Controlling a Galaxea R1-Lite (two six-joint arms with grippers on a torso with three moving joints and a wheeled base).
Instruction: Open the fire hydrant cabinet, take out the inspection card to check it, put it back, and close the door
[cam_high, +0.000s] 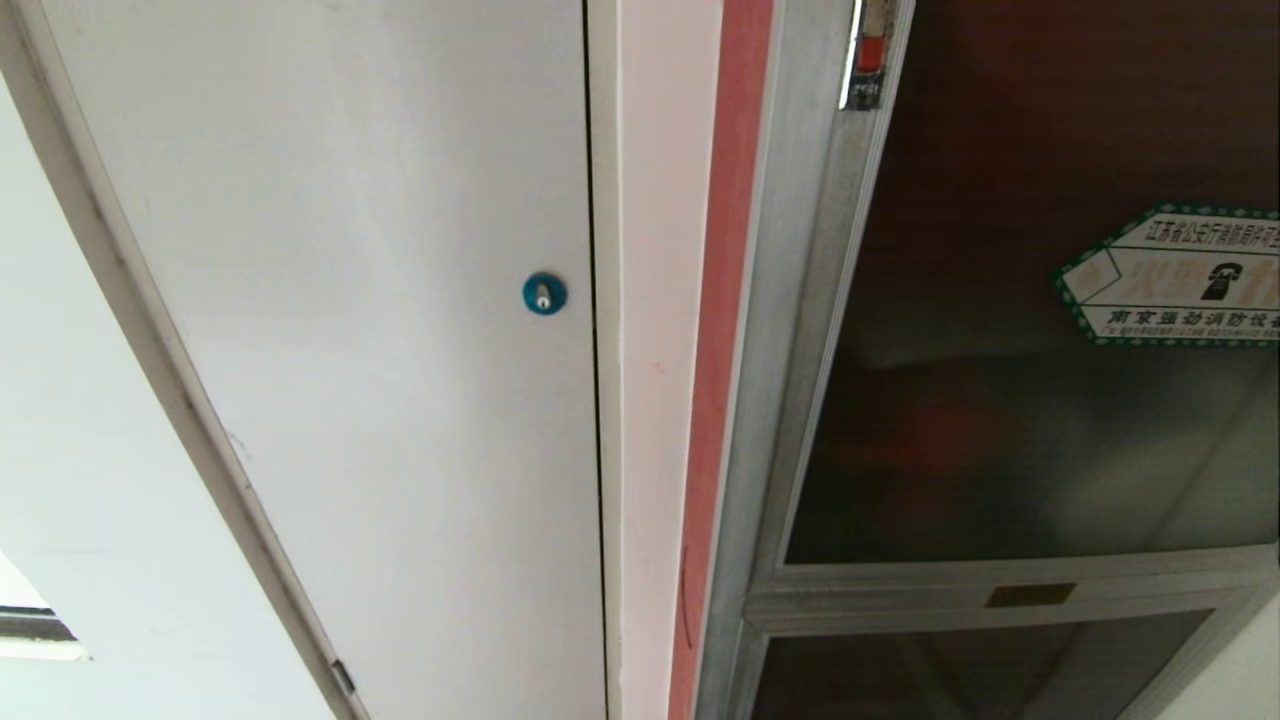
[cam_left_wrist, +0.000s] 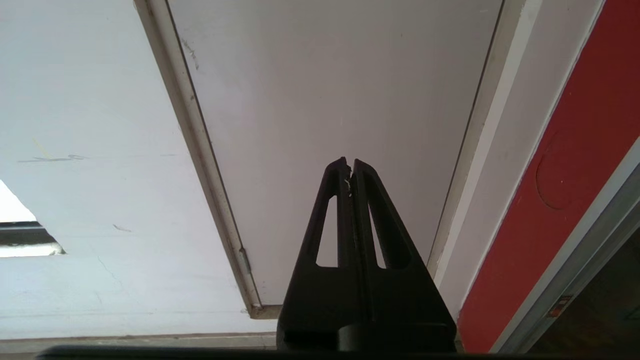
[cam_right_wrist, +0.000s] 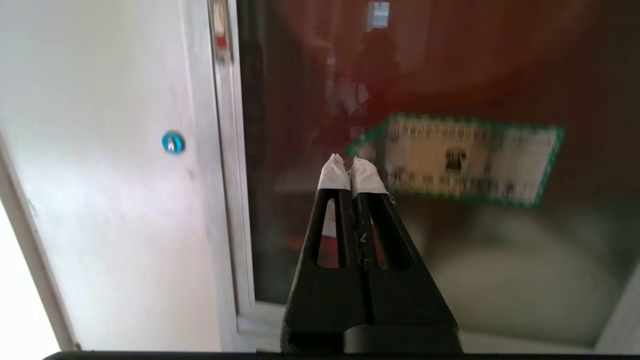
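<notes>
The fire hydrant cabinet fills the right of the head view, silver-framed with a red edge strip. Its large dark glass door is closed against the frame and carries the green-edged arrow sticker. In the right wrist view the door lies ahead with that sticker blurred. My right gripper is shut, white-taped tips together, empty, held off the glass. My left gripper is shut and empty, facing the plain white door. The inspection card is hidden. Neither arm shows in the head view.
A plain white panel door with a round blue lock stands left of the cabinet. A metal latch sits on the cabinet door's frame near the top. A smaller lower glass door lies below the large one.
</notes>
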